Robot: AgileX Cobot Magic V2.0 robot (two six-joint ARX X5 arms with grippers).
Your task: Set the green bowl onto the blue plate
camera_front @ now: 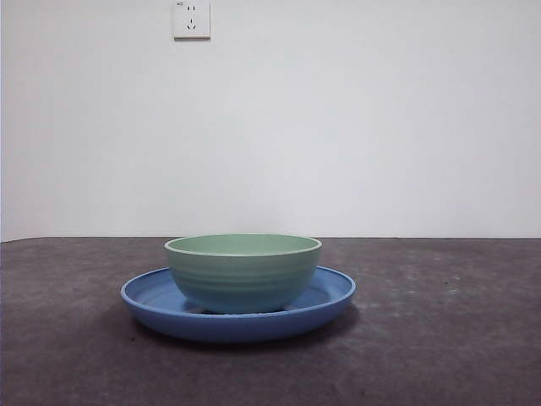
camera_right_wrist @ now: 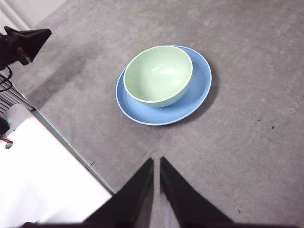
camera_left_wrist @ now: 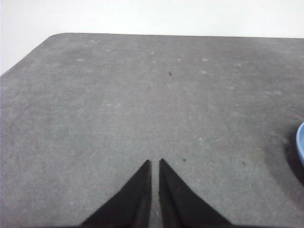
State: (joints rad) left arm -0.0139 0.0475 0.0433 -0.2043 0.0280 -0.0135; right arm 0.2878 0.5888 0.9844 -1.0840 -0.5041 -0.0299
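The green bowl [camera_front: 243, 272] stands upright inside the blue plate [camera_front: 152, 298] on the grey table, a little toward one side of the plate. The right wrist view shows the bowl [camera_right_wrist: 158, 75] empty, resting on the plate [camera_right_wrist: 199, 85]. My right gripper [camera_right_wrist: 156, 162] is shut and empty, held high above the table and apart from the plate. My left gripper [camera_left_wrist: 155, 164] is shut and empty over bare table; only a sliver of the plate's rim [camera_left_wrist: 300, 140] shows in its view. Neither gripper shows in the front view.
The grey table mat [camera_front: 439, 338] runs to a white wall with a socket [camera_front: 191, 19]. In the right wrist view the other arm's black jaws [camera_right_wrist: 23, 42] show at the upper left, over the grey table.
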